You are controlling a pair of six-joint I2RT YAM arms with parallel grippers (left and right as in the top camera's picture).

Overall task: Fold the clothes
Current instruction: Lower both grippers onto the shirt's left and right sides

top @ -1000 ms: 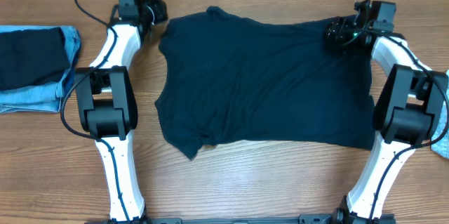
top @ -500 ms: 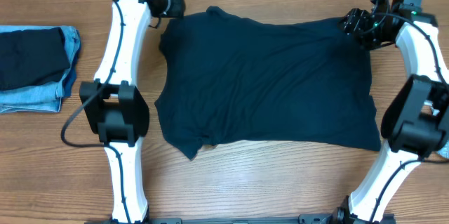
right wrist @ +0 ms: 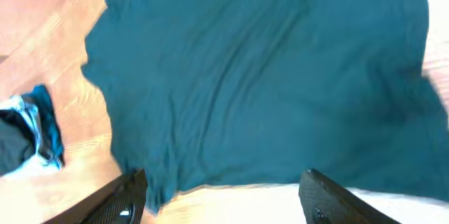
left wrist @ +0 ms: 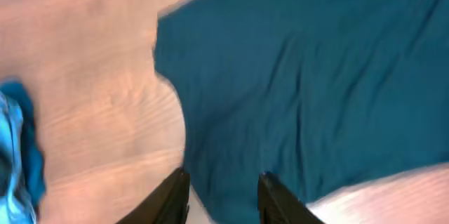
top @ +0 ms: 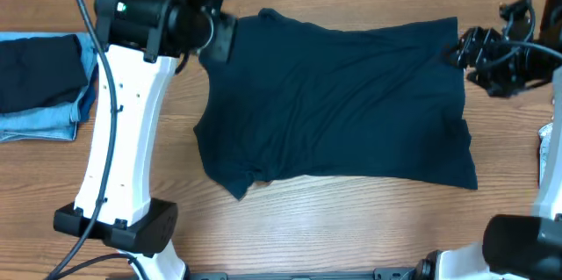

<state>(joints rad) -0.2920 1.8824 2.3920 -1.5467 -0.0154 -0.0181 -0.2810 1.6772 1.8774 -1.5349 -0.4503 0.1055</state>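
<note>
- Lying spread flat across the middle of the wooden surface (top: pixel 351 227) is the navy shirt (top: pixel 334 104).
- Left tool (left wrist: pixel 223 199) hangs above the shirt's far left corner, fingers narrowly apart, holding nothing.
- Right tool (right wrist: pixel 224 199) hangs by the far right corner, fingers wide, empty.
- Folded navy and light denim pieces (top: pixel 39 87) sit stacked at the left edge.

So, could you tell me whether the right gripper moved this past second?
Yes: the right gripper has shifted rightward, from over the far right corner of the navy shirt to past its right edge.
</note>
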